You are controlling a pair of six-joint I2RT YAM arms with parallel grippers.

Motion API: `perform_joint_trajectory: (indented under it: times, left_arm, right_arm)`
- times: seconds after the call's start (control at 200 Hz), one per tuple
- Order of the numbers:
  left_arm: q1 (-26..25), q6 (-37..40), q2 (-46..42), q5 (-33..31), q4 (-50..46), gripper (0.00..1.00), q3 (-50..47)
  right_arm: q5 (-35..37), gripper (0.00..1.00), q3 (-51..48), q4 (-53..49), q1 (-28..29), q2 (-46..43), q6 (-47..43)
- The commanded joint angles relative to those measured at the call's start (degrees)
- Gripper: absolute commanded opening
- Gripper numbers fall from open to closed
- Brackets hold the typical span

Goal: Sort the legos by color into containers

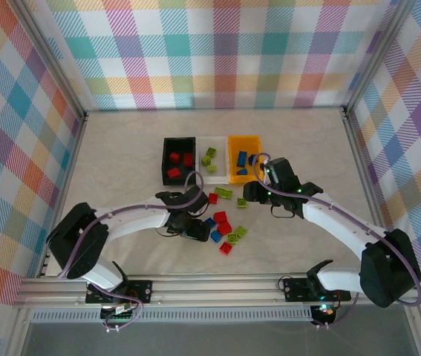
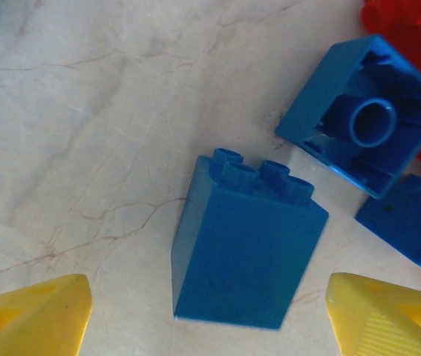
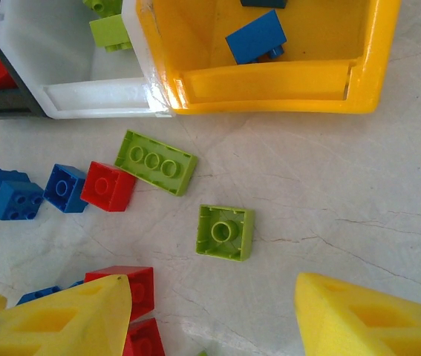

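Note:
Three containers stand side by side: black (image 1: 179, 159) with red legos, white (image 1: 211, 160) with green ones, orange-yellow (image 1: 244, 157) with blue ones. Loose legos (image 1: 225, 222) in red, blue and green lie in front of them. My left gripper (image 1: 197, 231) (image 2: 210, 319) is open low over the table, and a tall blue brick (image 2: 247, 252) lies on its side between the fingers with a gap on each side. My right gripper (image 1: 257, 194) (image 3: 217, 319) is open and empty; an upturned green brick (image 3: 225, 231) lies just ahead of it.
An upturned blue brick (image 2: 362, 115) and red bricks (image 2: 410, 30) lie close beside the left fingers. A long green brick (image 3: 156, 162), a red brick (image 3: 108, 186) and blue bricks (image 3: 13, 194) lie before the bins. Metal rails and plaid walls enclose the table.

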Motion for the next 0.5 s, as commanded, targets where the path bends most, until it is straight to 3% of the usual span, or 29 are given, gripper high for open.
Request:
perform_joint_trajectory:
  times: [0.0, 0.3, 0.495]
  left_arm:
    - [0.06, 2.45, 2.56, -1.43, 0.6, 0.74, 3.08]
    - [0.24, 2.73, 5.27, -4.2, 2.11, 0.43, 4.19]
    - [0.24, 1.39, 2.88, -4.44, 1.45, 0.35, 4.5]
  right_arm:
    - [0.65, 0.6, -0.14, 0.0, -0.01, -1.35, 0.57]
    - [0.73, 0.6, 0.21, -0.53, -0.05, -2.11, 0.16]
    - [1.06, 0.6, 0.1, -0.79, -0.07, -2.85, 0.34]
